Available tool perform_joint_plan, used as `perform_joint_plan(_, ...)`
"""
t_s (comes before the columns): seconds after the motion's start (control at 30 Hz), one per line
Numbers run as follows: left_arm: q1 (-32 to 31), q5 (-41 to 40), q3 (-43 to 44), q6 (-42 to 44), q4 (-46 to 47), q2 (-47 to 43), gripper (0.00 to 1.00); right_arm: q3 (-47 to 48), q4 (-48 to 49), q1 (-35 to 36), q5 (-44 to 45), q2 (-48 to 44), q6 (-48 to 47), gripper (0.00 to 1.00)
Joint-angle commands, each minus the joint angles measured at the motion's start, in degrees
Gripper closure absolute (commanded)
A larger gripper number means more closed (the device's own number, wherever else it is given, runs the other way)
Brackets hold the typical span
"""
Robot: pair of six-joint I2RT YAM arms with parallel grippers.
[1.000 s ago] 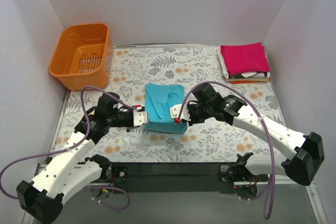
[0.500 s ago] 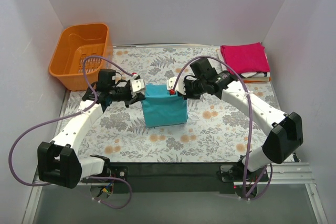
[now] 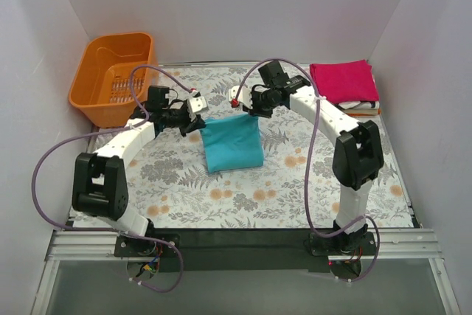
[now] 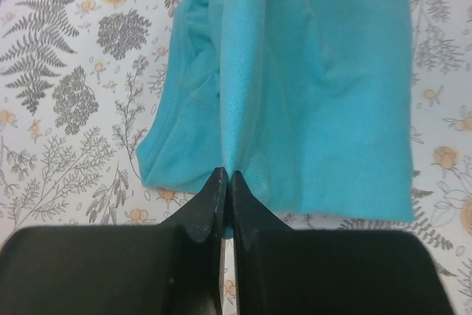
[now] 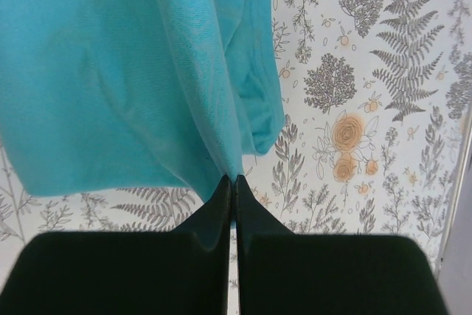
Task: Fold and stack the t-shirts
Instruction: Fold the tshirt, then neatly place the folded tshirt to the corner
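Note:
The teal t-shirt [image 3: 232,145] lies folded in the middle of the table, its far edge lifted. My left gripper [image 3: 198,120] is shut on its far left corner; in the left wrist view the black fingers [image 4: 210,204] pinch the teal cloth [image 4: 310,101]. My right gripper [image 3: 247,109] is shut on the far right corner; in the right wrist view the teal shirt [image 5: 110,71] hangs from the fingertips [image 5: 221,197]. A folded magenta-pink t-shirt [image 3: 343,82] tops a stack at the far right, with white and orange layers under it.
An orange plastic basket [image 3: 114,79] stands at the far left corner. White walls close in the flowered tablecloth [image 3: 310,182] on three sides. The stack sits close behind the right arm.
Both grippers carried the teal shirt's edge from the near side up and over to the far side, folding it in half. Both arms are now stretched toward the back.

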Motion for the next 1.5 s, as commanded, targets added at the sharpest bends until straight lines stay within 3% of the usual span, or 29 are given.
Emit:
perform_joint_plan(0.0, 0.92, -2.28, 2.37, -2.30, 6.33, 3.01, 1.00, 5.49, 0.22, -1.27, -0.67, 4.39, -2.44, 0.99)
perform_joint_plan(0.2, 1.97, -4.13, 4.57, -4.07, 11.16, 9.43, 1.00, 13.32, 0.66, -2.15, -0.85, 12.57, -1.21, 0.99)
perform_joint_plan(0.57, 2.33, -6.41, 10.19, -8.28, 15.93, 19.10, 0.99, 13.41, 7.86, -3.29, 1.52, 17.06, -0.16, 0.99)
perform_joint_plan(0.67, 2.33, -10.18, 13.44, -13.08, 15.84, 23.23, 0.82, 15.51, 9.27, -3.47, 4.68, 19.78, 2.47, 0.70)
perform_joint_plan(0.7, 2.33, -11.07, 14.23, -14.95, 15.75, 23.85, 0.77, 17.61, 9.36, -3.99, 5.73, 20.31, 4.57, 0.50)
perform_joint_plan(0.73, 2.41, -12.55, 15.20, -16.88, 15.75, 24.29, 0.68, 18.68, 9.27, -4.17, 6.18, 20.66, 5.64, 0.44)
perform_joint_plan(0.8, 2.50, -13.01, 17.57, -22.59, 15.66, 23.86, 0.61, 19.65, 9.27, -4.96, 6.45, 19.79, 7.83, 0.43)
perform_joint_plan(0.83, 2.50, -12.75, 17.84, -23.83, 15.66, 22.46, 0.50, 19.39, 9.18, -5.22, 6.36, 17.96, 9.85, 0.42)
perform_joint_plan(0.87, 2.50, -12.57, 18.36, -25.50, 15.49, 21.67, 0.46, 18.78, 9.01, -5.31, 6.36, 16.72, 11.08, 0.42)
perform_joint_plan(1.07, 1.45, -10.82, 19.87, -30.09, 5.21, 13.50, 0.42, 10.97, 3.93, -6.37, 3.73, 5.12, 24.85, 0.43)
perform_joint_plan(1.13, -2.21, -12.99, 14.61, -24.32, 3.89, 7.29, 0.42, 7.46, 2.34, -7.68, 0.66, 1.35, 29.44, 0.40)
perform_joint_plan(1.3, -15.32, -27.12, -0.59, -8.22, 6.33, -6.17, 0.45, 1.38, 1.10, -13.12, -7.16, -3.68, 47.97, 0.38)
perform_joint_plan(1.47, -27.37, -33.39, -3.87, -7.75, 7.05, -5.07, 0.50, -2.75, -0.04, -16.21, -11.56, -3.42, 56.96, 0.41)
